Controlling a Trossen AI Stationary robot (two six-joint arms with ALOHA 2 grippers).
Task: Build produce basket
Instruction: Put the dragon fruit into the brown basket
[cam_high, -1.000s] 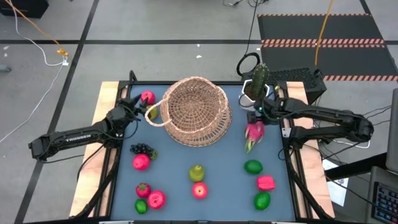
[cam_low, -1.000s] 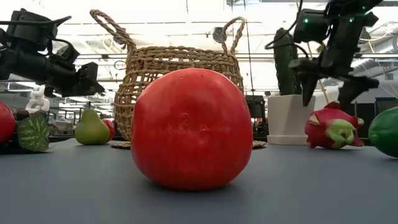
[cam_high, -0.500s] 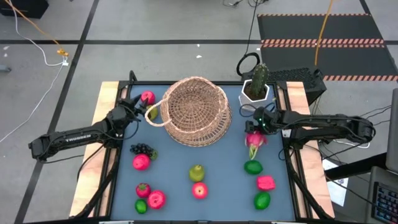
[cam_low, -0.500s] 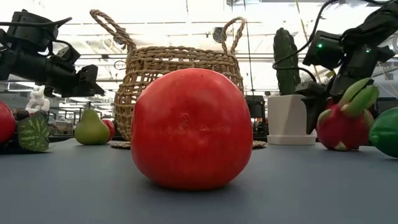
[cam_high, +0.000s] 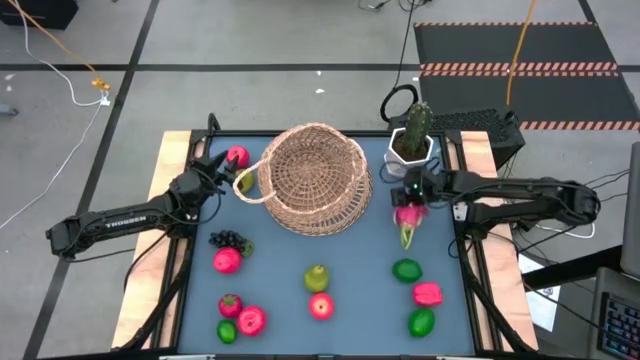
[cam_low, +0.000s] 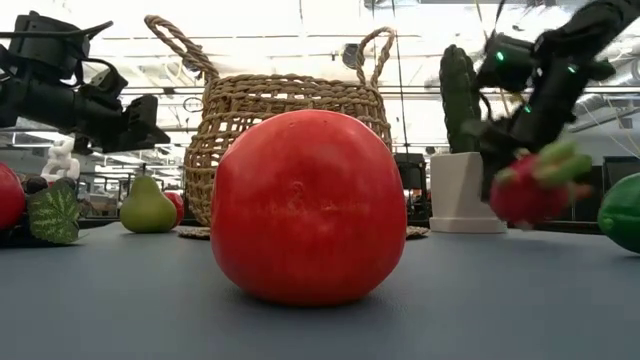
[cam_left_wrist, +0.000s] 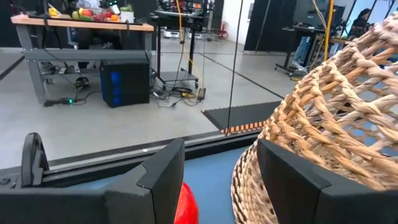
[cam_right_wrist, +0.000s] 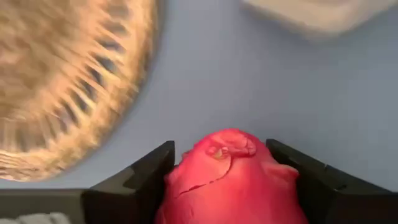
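Note:
The tan wicker basket stands upright at the table's far middle. My right gripper is just right of it and is shut on the pink dragon fruit, which also shows in the low view. My left gripper hangs open and empty at the basket's left side, above a yellow-green pear and near a red apple. In the left wrist view its fingers frame the basket wall. My right gripper pinches the dragon fruit's pink body between its two fingers, one on each side. The fingers come from above, slanting down. The fruit hangs below them just clear of the table, its green leafy tip toward the table's near edge.
A white pot with a green cactus stands just beyond my right gripper. Grapes, apples, a pear, limes and a pink fruit lie across the near half of the table.
My right gripper has come down from beside the cactus onto the dragon fruit and shut on it. The fruit tipped up and is now lifted just clear of the table, carried slightly toward the basket.

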